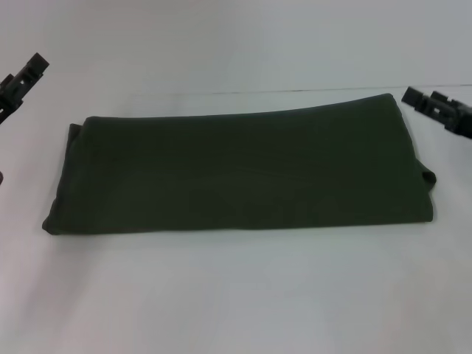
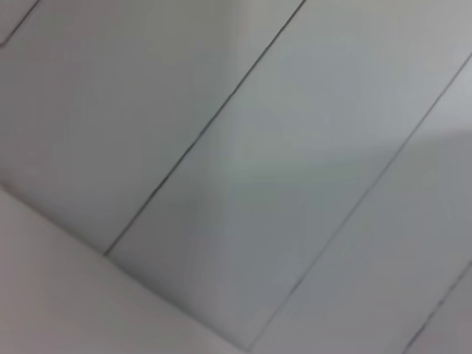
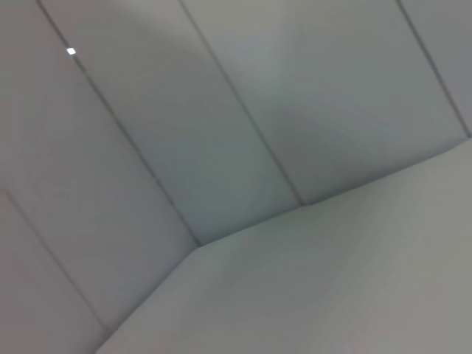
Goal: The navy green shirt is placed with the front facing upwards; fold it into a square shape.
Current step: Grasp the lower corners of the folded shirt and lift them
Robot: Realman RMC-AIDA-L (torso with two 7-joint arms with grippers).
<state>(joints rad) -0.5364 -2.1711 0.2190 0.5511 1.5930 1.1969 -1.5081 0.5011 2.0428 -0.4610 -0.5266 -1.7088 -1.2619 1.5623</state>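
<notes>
- The navy green shirt (image 1: 243,171) is seen lying on the white table (image 1: 236,295) as a wide folded band, plain side up, between the two claws and touched by neither.
- The left gripper (image 1: 18,85) is held raised, off the shirt's left end.
- The right gripper (image 1: 435,105) is held just beyond the shirt's far right corner.
- The left claw is spread open; whether the right one is spread or pressed together cannot be told.
</notes>
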